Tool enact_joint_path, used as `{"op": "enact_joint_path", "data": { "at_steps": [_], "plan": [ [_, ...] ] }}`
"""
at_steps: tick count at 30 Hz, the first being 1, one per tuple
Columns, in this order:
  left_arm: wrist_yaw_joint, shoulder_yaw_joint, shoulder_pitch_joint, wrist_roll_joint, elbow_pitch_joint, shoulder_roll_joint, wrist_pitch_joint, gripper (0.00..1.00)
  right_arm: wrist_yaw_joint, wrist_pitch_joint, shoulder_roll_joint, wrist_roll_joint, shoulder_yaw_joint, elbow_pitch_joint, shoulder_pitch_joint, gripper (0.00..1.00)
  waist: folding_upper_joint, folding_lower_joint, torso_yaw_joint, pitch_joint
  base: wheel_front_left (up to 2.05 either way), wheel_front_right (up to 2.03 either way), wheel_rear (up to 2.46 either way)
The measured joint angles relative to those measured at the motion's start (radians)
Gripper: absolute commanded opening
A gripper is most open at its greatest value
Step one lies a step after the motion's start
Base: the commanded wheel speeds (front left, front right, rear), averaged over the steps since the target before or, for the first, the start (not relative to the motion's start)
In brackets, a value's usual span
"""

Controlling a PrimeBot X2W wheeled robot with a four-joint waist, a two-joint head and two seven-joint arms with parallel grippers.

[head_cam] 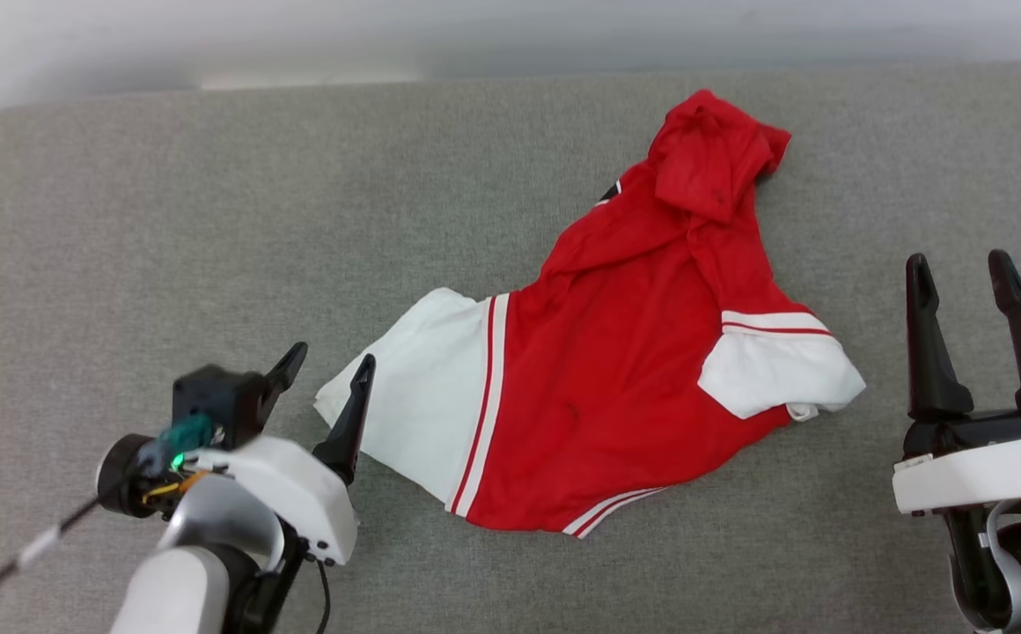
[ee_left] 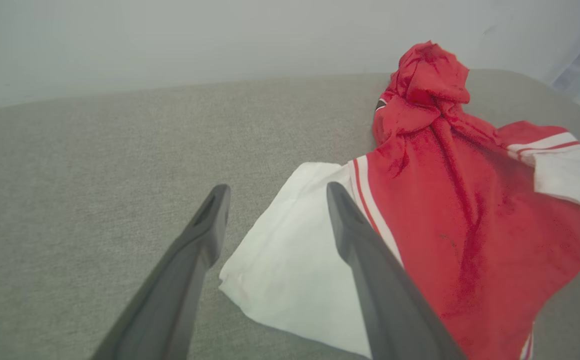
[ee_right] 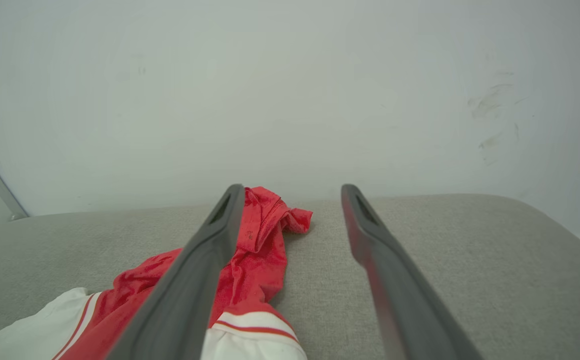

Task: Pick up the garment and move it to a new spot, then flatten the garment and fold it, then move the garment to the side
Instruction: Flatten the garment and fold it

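— On the grey fabric surface (head_cam: 211, 220), where exactly does the garment (head_cam: 616, 370) lie?

— Roughly mid-surface, crumpled rather than flat. It is a red jersey-style shirt with white short sleeves and red-and-white striped trim. Its far end is bunched into a raised red lump, and a small dark patch peeks out just below that lump.

— And the sleeves?

— One wide white sleeve (head_cam: 418, 396) spreads out flat from the garment's left side. The smaller white sleeve (head_cam: 779, 370) is folded over on the garment's right side. Striped trim also runs along the garment's near edge.

— How does the left gripper (head_cam: 333, 354) stand to it?

— Fingers spread apart, right at the outer corner of the wide sleeve. From the left wrist camera the garment (ee_left: 470, 210) fills the right half, and the left gripper (ee_left: 276, 189) straddles that sleeve corner: one finger over the white cloth, the other over bare grey fabric. I cannot tell whether either fingertip touches the cloth.

— The right gripper (head_cam: 958, 258)?

— Also spread wide, nothing between its fingers, standing just beside the smaller sleeve but apart from it. Its wrist camera shows the right gripper (ee_right: 292, 187) with the garment (ee_right: 260, 260) behind its left finger.

— Beyond the garment?

— A pale wall (ee_right: 290, 75) rises behind the surface's far edge.
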Motion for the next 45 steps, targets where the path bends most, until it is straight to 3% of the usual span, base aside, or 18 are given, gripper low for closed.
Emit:
{"op": "enact_joint_path", "data": {
  "at_steps": [6,10,16,17,18,19,23,34,44,45],
  "plan": [
    [0.009,-0.034,-0.028,-0.013,-0.065,0.078,0.388,1.00,0.000,0.004,0.005,-0.006,-0.003,-0.027,-0.014,1.00,0.0000,0.0000,-0.004,0.062,0.00,0.00,0.00],
    [0.025,-0.024,-0.057,-0.008,-0.088,0.118,0.492,1.00,0.000,0.004,0.009,-0.004,0.005,-0.030,-0.031,1.00,0.0000,0.0000,-0.009,0.099,0.00,0.00,0.00],
    [0.017,-0.045,-0.083,-0.037,-0.052,0.131,0.583,1.00,0.000,-0.009,0.013,-0.001,0.008,-0.024,-0.034,1.00,0.0000,0.0000,-0.013,0.151,0.00,0.00,0.00],
    [0.016,-0.049,-0.084,-0.051,-0.047,0.129,0.591,0.84,0.000,-0.010,0.013,-0.002,0.008,-0.023,-0.035,1.00,0.0000,0.0000,-0.012,0.155,0.00,0.00,0.00],
    [0.016,-0.051,-0.085,-0.054,-0.045,0.129,0.590,0.31,0.000,-0.010,0.014,-0.002,0.008,-0.021,-0.036,1.00,0.0000,0.0000,-0.012,0.158,0.00,0.00,0.00],
    [0.016,-0.054,-0.086,-0.055,-0.041,0.129,0.587,0.00,0.000,-0.010,0.014,-0.002,0.010,-0.020,-0.037,1.00,0.0000,0.0000,-0.011,0.161,0.00,0.00,0.00],
    [0.020,-0.056,-0.087,-0.054,-0.015,0.116,0.536,0.00,0.000,-0.010,0.015,-0.017,0.016,-0.004,-0.041,1.00,0.0000,0.0000,-0.006,0.161,0.00,0.00,0.00],
    [0.132,0.083,0.017,-0.049,-0.041,0.090,0.271,0.00,0.000,0.011,0.018,-0.026,0.006,0.050,-0.024,1.00,0.0000,0.0000,0.023,0.065,0.00,0.00,0.00],
    [0.142,0.101,0.208,-0.075,-0.053,0.086,0.245,0.00,0.000,0.041,0.018,-0.025,0.001,0.079,0.010,1.00,0.0000,-0.0001,0.046,-0.025,0.00,0.00,0.00],
    [0.141,0.095,0.216,-0.075,-0.053,0.082,0.243,0.42,0.000,0.044,0.018,-0.025,0.000,0.082,0.012,1.00,0.0000,-0.0001,0.048,-0.030,0.00,0.00,0.00]
  ]
}}
